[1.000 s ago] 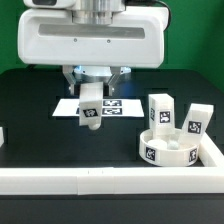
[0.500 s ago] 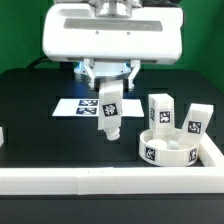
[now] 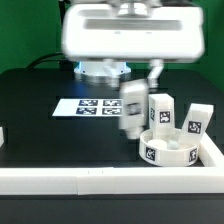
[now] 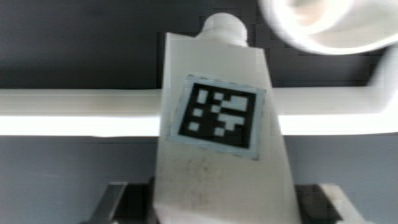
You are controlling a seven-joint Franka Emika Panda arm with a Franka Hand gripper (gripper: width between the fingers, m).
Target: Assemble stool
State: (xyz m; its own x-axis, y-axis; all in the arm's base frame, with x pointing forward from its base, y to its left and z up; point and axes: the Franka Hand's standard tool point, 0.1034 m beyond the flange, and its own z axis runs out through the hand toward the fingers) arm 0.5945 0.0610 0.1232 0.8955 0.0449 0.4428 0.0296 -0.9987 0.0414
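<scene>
My gripper (image 3: 131,85) is shut on a white stool leg (image 3: 131,111) and holds it upright above the table, just to the exterior view's left of the seat. The leg is blurred there. In the wrist view the leg (image 4: 217,120) fills the middle, its square tag facing the camera, with dark fingers (image 4: 125,200) on both sides of it. The round white disc seat (image 3: 172,148) lies at the front right with a tag on its rim; its edge shows in the wrist view (image 4: 338,25). Two more tagged legs (image 3: 160,110) (image 3: 196,121) stand in the seat.
The marker board (image 3: 92,106) lies flat on the black table behind the held leg. A long white border bar (image 3: 110,180) runs along the front edge, and another (image 3: 214,150) along the right side. A white piece (image 3: 2,136) shows at the left edge.
My gripper has carried the leg from over the marker board toward the exterior view's right, close to the seat. The seat and the two standing legs have not moved.
</scene>
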